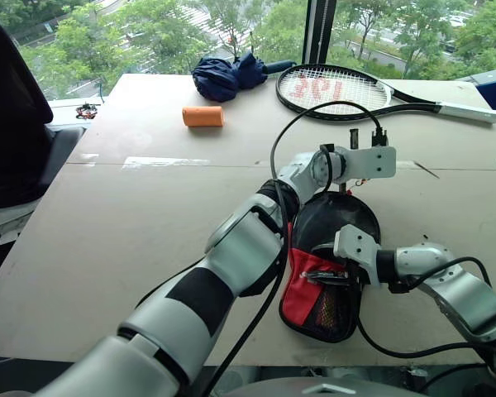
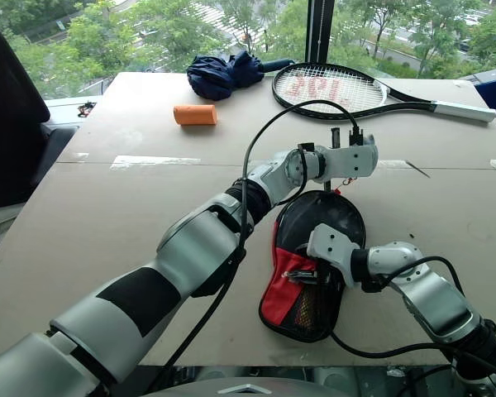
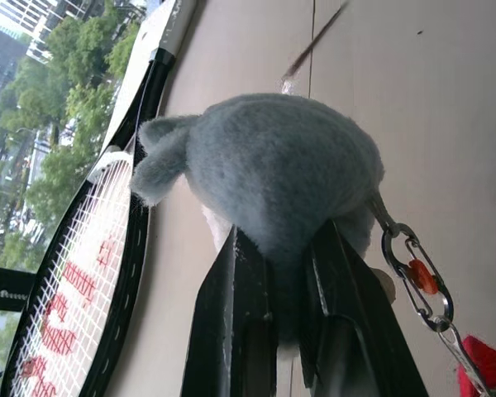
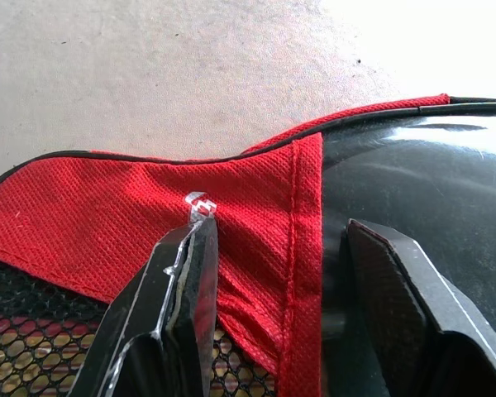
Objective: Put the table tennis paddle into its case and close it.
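Note:
The black case [image 1: 337, 222] lies on the table near its front edge, its red logo panel [image 4: 248, 182] and mesh pocket [image 1: 326, 313] toward me. My left gripper [image 3: 285, 233] reaches over the far end of the case and is shut on the fuzzy grey-blue ball charm [image 3: 281, 161]. A carabiner [image 3: 417, 277] hangs from the charm. From the right, my right gripper [image 1: 324, 277] is part open at the case. One finger [image 4: 186, 273] lies on the red panel and the other on the glossy black part. The paddle is hidden.
A strung tennis racket [image 1: 339, 87] lies at the far right of the table, with a folded navy umbrella [image 1: 227, 76] and an orange cylinder [image 1: 203, 116] at the far middle. A black chair [image 1: 12, 107] stands off the left edge. A black cable loops over my left arm.

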`<act>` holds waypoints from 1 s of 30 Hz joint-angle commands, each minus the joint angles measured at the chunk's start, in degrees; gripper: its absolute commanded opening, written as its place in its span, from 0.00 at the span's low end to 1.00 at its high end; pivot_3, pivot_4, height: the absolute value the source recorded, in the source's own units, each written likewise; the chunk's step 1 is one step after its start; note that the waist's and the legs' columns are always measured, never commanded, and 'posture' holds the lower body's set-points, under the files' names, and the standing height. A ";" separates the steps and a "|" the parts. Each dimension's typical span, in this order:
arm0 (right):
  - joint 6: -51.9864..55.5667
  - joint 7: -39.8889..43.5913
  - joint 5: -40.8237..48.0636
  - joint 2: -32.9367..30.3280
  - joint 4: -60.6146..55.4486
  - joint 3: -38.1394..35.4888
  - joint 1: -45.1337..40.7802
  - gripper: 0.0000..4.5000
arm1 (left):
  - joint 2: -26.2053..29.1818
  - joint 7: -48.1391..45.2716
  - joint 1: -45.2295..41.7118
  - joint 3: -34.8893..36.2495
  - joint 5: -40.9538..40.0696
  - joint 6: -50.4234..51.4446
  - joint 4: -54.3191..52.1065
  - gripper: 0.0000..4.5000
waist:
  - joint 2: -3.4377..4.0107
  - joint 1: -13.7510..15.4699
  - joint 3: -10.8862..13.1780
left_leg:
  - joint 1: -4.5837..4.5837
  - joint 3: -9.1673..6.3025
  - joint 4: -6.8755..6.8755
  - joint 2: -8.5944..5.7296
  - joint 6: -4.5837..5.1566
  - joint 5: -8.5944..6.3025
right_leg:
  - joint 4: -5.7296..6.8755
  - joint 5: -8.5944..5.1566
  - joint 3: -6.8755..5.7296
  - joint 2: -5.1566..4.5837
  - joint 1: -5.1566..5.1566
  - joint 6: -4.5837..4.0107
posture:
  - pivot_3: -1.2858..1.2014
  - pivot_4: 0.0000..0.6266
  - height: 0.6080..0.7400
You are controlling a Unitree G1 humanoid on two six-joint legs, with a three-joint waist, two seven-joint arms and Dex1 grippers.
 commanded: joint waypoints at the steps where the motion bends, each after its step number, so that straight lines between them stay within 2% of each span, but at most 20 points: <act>1: 3.34 0.00 -2.71 -0.69 3.34 4.00 2.87 0.54 | -6.47 -6.81 0.04 4.00 -5.45 -5.71 -2.62 0.01 | 0.02 -0.01 -0.01 | 0.00 0.00 0.00 0.00 0.00 0.00 | 0.00 0.00 -0.01 0.00 0.00 0.00 | 0.52 0.24 1.00; 6: 3.27 -0.29 -2.64 -0.57 3.19 3.86 3.26 0.54 | -9.18 -18.94 3.13 4.87 -8.43 -8.31 -3.00 0.01 | 0.09 -0.04 -0.06 | 0.00 0.00 0.00 -0.01 0.00 0.00 | -0.02 0.00 -0.03 -0.01 0.01 0.00 | 0.52 0.24 1.00; 9: 3.29 -0.51 -2.53 -0.52 2.98 3.67 3.62 0.54 | -10.43 -32.57 6.20 5.08 -11.19 -8.45 -3.37 0.01 | 0.14 -0.07 -0.08 | 0.01 -0.01 0.00 -0.01 0.00 0.00 | -0.02 0.00 -0.05 0.00 0.02 0.00 | 0.52 0.24 1.00; 12: 3.16 -0.58 -2.52 -0.48 3.07 3.63 3.81 0.54 | -10.70 -40.12 7.57 5.11 -13.04 -7.95 -3.98 0.01 | 0.17 -0.08 -0.10 | 0.01 -0.02 -0.01 -0.01 0.00 0.00 | -0.03 0.00 -0.07 0.01 0.02 0.00 | 0.52 0.24 1.00; 15: 3.11 -0.53 -2.50 -0.30 3.26 3.61 3.72 0.54 | -11.19 -42.76 7.58 6.38 -15.52 -6.28 -4.71 0.01 | 0.20 -0.10 -0.12 | 0.01 -0.04 -0.01 -0.01 0.00 0.00 | -0.03 0.00 -0.07 0.00 0.02 0.00 | 0.52 0.24 1.00; 20: 2.66 -0.27 -2.63 -0.07 3.88 3.53 3.33 0.54 | -9.61 -37.44 6.30 5.54 -14.13 -4.81 -4.62 0.01 | 0.22 -0.13 -0.13 | 0.01 -0.05 -0.01 -0.01 0.00 0.00 | -0.04 0.00 -0.05 0.01 0.02 0.00 | 0.52 0.24 1.00; 25: 0.60 0.09 -2.62 0.04 5.04 2.43 3.29 0.54 | -6.46 -36.52 4.42 9.28 -17.65 -3.31 -5.26 0.43 | 0.23 -0.16 -0.13 | 0.02 -0.04 0.00 -0.01 0.00 0.00 | -0.02 0.00 -0.06 0.03 0.02 0.00 | 0.52 0.24 1.00; 30: -2.97 0.64 -1.25 -0.36 5.33 -0.65 4.62 0.54 | -2.15 -46.52 1.83 15.75 -25.87 -0.33 -7.91 0.43 | 0.23 -0.15 -0.14 | 0.02 -0.04 0.02 0.00 0.00 0.00 | -0.01 0.00 -0.06 0.03 0.02 0.00 | 0.52 0.24 1.00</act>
